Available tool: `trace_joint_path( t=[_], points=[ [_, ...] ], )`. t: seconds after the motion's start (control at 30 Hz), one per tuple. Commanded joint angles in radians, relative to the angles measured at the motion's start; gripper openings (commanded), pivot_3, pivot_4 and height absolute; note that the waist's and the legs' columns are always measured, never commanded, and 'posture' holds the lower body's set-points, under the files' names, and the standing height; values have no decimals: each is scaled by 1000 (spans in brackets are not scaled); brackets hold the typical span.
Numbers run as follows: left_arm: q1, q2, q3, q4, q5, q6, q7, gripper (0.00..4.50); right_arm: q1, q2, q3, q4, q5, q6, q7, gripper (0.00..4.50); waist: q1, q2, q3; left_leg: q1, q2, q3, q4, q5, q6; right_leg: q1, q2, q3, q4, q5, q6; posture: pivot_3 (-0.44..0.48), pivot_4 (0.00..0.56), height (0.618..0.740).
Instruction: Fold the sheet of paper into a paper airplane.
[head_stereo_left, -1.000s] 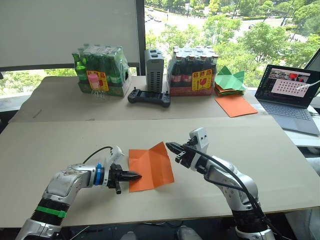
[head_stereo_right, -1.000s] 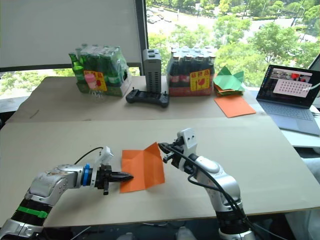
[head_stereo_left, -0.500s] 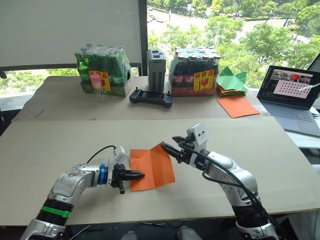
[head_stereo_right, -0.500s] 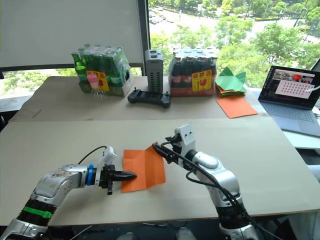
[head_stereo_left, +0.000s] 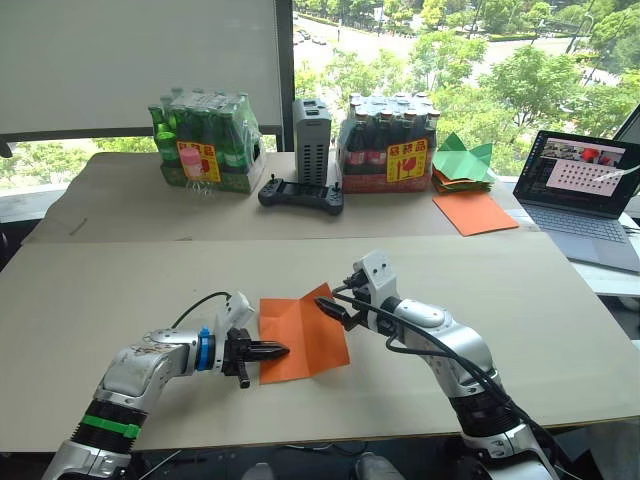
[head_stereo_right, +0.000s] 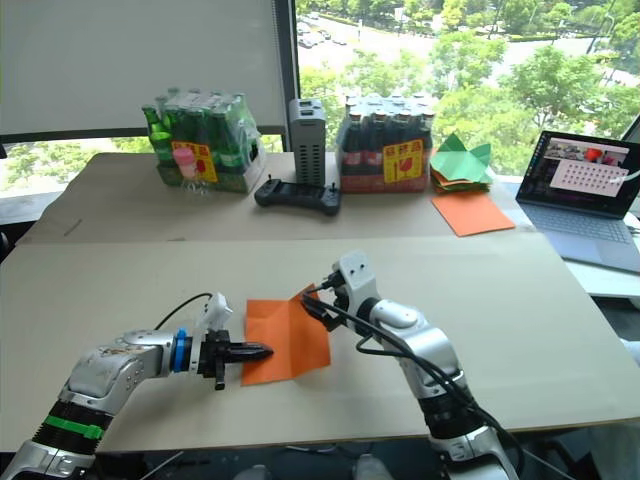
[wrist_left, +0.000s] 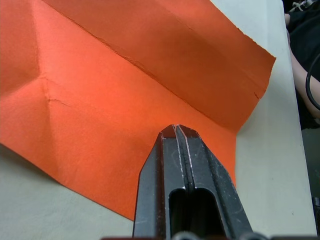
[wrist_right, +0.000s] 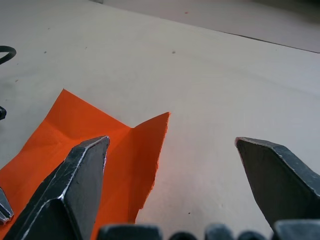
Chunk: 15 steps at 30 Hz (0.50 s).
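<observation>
Lying near the front middle of the table (head_stereo_left: 120, 270), the sheet of paper (head_stereo_left: 300, 335) rests mostly flat, creased, with its far right corner (head_stereo_left: 322, 291) lifted off the surface. Its main crease runs roughly 12 to 6 o'clock in the head views. No paper airplane form exists yet; judged from the creases alone, folding is at an early stage.

Left gripper (head_stereo_left: 272, 351): fingers pressed together with nothing between them, tips resting on the sheet's near left part, arm reaching in from 8 o'clock. The left wrist view confirms the closed tips (wrist_left: 176, 131) lying on orange paper, a crease running across just beyond them. It appears to serve as a hold-down.

Right gripper (head_stereo_left: 325, 309): fingers spread apart, empty, poised at the sheet's far right edge, arm entering from 4 o'clock. In the right wrist view the raised corner (wrist_right: 162, 117) stands between the two fingers, closer to the left-hand finger (wrist_right: 82, 170); that finger overlaps the paper in the view, contact not confirmed.

Governing relation: the lifted corner lies directly ahead of the open right gripper, toward 10 o'clock from its wrist, and the right arm is the nearer one to it. The coming move likely calls for closing on that corner and carrying it toward 8 o'clock over the pinned half. Risk: the thin sheet sliding under the left tips
</observation>
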Motion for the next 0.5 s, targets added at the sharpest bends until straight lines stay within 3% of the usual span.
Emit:
trace_joint_path(
  t=[0.03,0.2,0.3,0.5],
  points=[
    [25,5,-22,5,19,22,16,0,-18,19,-7,-17,6,15,-4,4461,0,0,0,0,0,0,0,0,0,0,0,0,0,0,0,0,150,740],
    [23,1,-17,10,18,22,21,0,-22,33,0,-11,0,21,0,4461,0,0,0,0,0,0,0,0,0,0,0,0,0,0,0,0,150,740],
    [21,0,-15,11,18,21,21,0,-24,37,3,-5,-5,24,1,3690,-1,0,0,0,0,0,0,0,0,0,0,0,0,0,0,0,150,740],
    [19,3,-11,12,16,23,22,0,-31,47,9,11,-22,27,0,1611,-1,0,0,0,0,0,0,0,0,0,0,0,0,0,0,0,150,740]
  ],
)
